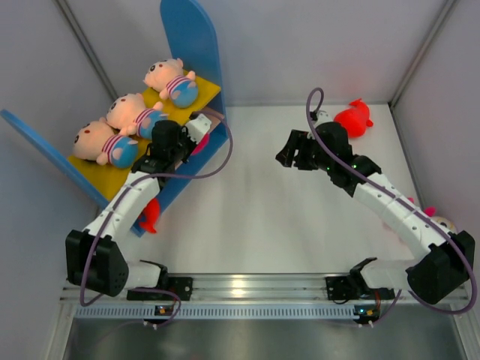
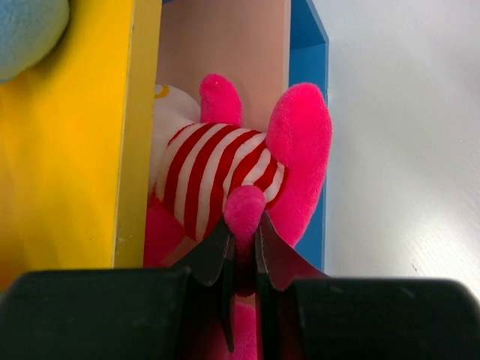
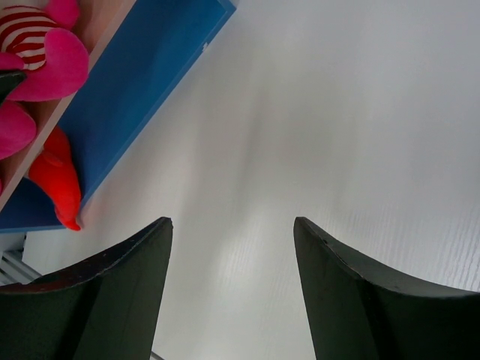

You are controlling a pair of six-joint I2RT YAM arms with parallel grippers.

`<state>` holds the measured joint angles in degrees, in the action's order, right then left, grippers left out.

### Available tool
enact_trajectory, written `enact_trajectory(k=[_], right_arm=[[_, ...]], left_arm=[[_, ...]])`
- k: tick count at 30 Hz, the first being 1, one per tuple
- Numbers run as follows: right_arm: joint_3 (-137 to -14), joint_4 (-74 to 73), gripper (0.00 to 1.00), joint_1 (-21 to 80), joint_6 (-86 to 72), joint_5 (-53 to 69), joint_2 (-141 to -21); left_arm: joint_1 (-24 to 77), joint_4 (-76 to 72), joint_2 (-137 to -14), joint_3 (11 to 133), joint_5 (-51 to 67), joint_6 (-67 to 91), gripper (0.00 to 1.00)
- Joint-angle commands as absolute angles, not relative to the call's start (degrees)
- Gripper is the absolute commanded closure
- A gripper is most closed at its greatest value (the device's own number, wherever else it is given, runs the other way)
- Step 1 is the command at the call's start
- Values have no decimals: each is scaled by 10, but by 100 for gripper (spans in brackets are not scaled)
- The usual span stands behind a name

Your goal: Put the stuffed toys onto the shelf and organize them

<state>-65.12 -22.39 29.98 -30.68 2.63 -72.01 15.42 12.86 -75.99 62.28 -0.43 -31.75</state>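
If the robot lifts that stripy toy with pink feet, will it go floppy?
Probably floppy: the stripy toy looks like soft plush, and the left jaws pinch only one small pink limb, so its body would likely dangle. It seems light, and fuzzy fabric shouldn't slip easily.

Shelf [image 1: 191, 45] stands far left on table [image 1: 262, 217]. On its upper board [image 1: 97, 174], in a row: far doll [image 1: 171, 81], middle doll [image 1: 135, 114], near doll [image 1: 105, 142]. Fourth doll [image 2: 225, 172] lies on lower board [image 2: 247, 45], a limb pinched in left gripper [image 2: 244, 232]. Near plush [image 1: 150, 217] sits at shelf's near end. Far plush [image 1: 354, 120] lies at back right, edge doll [image 1: 442, 223] at right edge.
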Motion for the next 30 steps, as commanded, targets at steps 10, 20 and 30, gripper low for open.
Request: enact_trajectory(k=[10, 20, 30], right_arm=[[-651, -219, 34, 301, -295, 16, -699], [-653, -222, 33, 301, -293, 15, -698], [-654, -244, 32, 295, -305, -35, -708]], left_arm=[[150, 69, -733, 582, -113, -273, 100], [150, 82, -713, 605, -93, -265, 66], [150, 119, -691, 638, -66, -257, 51]])
